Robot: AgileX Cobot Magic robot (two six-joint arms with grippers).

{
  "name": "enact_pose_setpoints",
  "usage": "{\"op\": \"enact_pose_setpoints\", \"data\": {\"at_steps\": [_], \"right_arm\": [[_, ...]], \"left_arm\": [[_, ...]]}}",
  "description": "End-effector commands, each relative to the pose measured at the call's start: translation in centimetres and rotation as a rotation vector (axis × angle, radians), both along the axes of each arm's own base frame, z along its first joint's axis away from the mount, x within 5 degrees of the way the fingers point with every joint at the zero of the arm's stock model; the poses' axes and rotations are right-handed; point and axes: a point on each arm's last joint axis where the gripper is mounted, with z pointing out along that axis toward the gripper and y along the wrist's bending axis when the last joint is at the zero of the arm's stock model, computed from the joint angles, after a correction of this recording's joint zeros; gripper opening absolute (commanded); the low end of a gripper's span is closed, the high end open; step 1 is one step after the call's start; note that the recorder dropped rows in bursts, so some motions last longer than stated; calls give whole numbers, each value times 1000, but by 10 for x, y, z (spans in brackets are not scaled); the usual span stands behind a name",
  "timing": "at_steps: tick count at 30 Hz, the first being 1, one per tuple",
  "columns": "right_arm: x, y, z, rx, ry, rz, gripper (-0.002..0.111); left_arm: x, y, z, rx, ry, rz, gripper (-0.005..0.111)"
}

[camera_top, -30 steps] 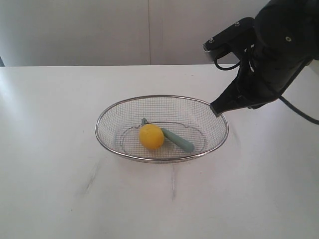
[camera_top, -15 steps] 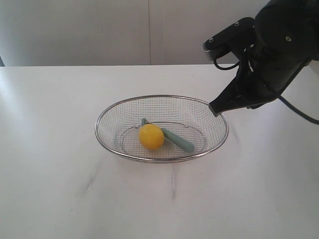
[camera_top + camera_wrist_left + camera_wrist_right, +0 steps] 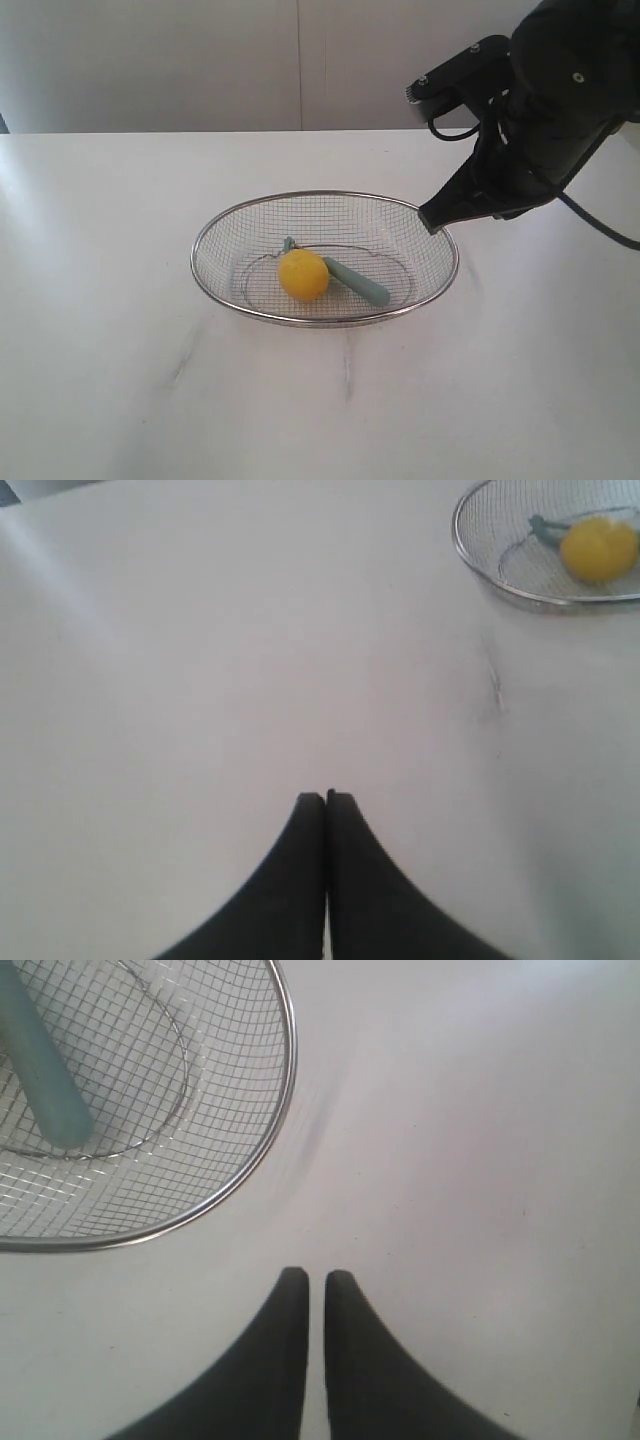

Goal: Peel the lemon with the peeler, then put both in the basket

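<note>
1. Surface: a plain white table (image 3: 120,400), matte, with faint grey streaks (image 3: 347,372) in front of the basket.
2. Left gripper (image 3: 326,798): seen over bare table, well apart from the basket. The fingers are pressed fully together and nothing is held.
3. Basket (image 3: 325,322): silver wire mesh, oval, set mid-table. The lemon (image 3: 303,274) lies on its floor, left of centre.
4. Peeler (image 3: 358,283): also lies in the basket, behind and touching the lemon. The teal handle points to the right front and the head pokes out at the lemon's left.
5. Right gripper (image 3: 308,1280): hung over bare table just outside the basket's right rim. The fingers are nearly together with only a thin slit between them, and nothing is gripped.
6. Right arm (image 3: 540,100): black, with a black cable (image 3: 600,225) looped behind it.
7. Room: a pale panelled wall (image 3: 150,60) runs behind the table, with one vertical seam.
8. View differences: the left gripper is shown only by the left wrist view. The lemon is seen in the exterior and left wrist views, not the right wrist one. The right wrist view gives only the peeler handle and part of the mesh. The wall is seen in the exterior view, with a sliver of it in the left wrist view.
9. Count: one basket, one lemon, one peeler, two grippers, one arm in the exterior view.
</note>
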Motion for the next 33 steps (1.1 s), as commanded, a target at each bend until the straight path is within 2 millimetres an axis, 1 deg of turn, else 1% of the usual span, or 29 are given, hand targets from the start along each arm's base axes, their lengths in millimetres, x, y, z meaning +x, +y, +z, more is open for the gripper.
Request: {"op": "enact_pose_setpoints", "data": {"at_steps": [1,5,21,24,27,31,33], "right_arm": [[-1,-1,3,8,-12,-4,7],[-1,-1,3,10,-14,-3,7],[-1,-1,2,23,-9,-20,7],[-1,-1,2,23,-9,-20,7],[-1,-1,2,23,-9,-20,7],[-2,0,2,31,-5,-22,7],[-2,1,2,44,1,-25,7]], "left_arm": [[-1,0,-23,-7,46,3,0],[-3,0,-29,-1,92,1,0],[-3,0,-28,-1,89,1,0],[-5,-1,-27,-10,67,-2,0],[-10,-5,-26,-59,31,-31,0],[-23,-11,-26,-141,-26,-88,0],[-29,-11,-26,-149,-59,-95,0]]}}
